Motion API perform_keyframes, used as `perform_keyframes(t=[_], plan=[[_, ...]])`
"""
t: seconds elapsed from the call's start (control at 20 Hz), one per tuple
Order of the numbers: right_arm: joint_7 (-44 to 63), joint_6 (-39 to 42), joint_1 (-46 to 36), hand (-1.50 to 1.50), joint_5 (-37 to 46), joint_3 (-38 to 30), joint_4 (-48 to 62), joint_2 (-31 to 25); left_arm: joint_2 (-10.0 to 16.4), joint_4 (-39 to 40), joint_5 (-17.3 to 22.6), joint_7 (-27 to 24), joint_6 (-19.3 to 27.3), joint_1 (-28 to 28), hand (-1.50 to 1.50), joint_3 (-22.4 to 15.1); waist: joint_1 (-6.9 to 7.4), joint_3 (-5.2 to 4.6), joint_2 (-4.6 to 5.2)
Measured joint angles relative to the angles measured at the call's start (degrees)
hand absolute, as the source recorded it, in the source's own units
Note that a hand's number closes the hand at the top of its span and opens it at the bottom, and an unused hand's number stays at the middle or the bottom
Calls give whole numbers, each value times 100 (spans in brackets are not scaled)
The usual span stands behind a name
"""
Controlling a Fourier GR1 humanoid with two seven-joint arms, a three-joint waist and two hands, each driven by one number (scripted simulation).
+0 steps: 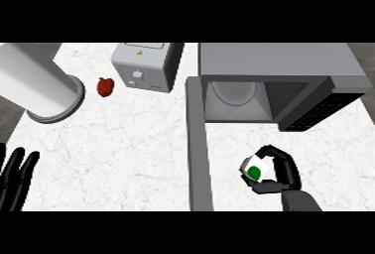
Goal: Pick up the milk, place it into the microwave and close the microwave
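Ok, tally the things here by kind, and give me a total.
Appliances: 2, the toaster and the microwave.
Food and drink: 2, the red pepper and the milk in the right hand.
Other: 1, the white cylinder.
Total: 5.

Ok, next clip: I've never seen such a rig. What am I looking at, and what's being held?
One camera, on the robot's head, looks steeply down at a white counter. The black shapes are its hands. The right hand is curled round a small white milk carton, in front of the microwave, whose door stands open. The left hand rests open at the lower left edge. Also there: a toaster, a red pepper and a large pale cylinder.
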Motion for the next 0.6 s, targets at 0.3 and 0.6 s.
perform_keyframes(t=[0.3,0.6], plan=[[165,127,759,150,-36,319,-1098,86,15,-163,121,78,-50,178,-150,59,-57,-3,-17],[690,93,1637,150,-138,650,-2749,261,46,-55,373,-24,-184,274,-150,344,-62,-3,-14]])
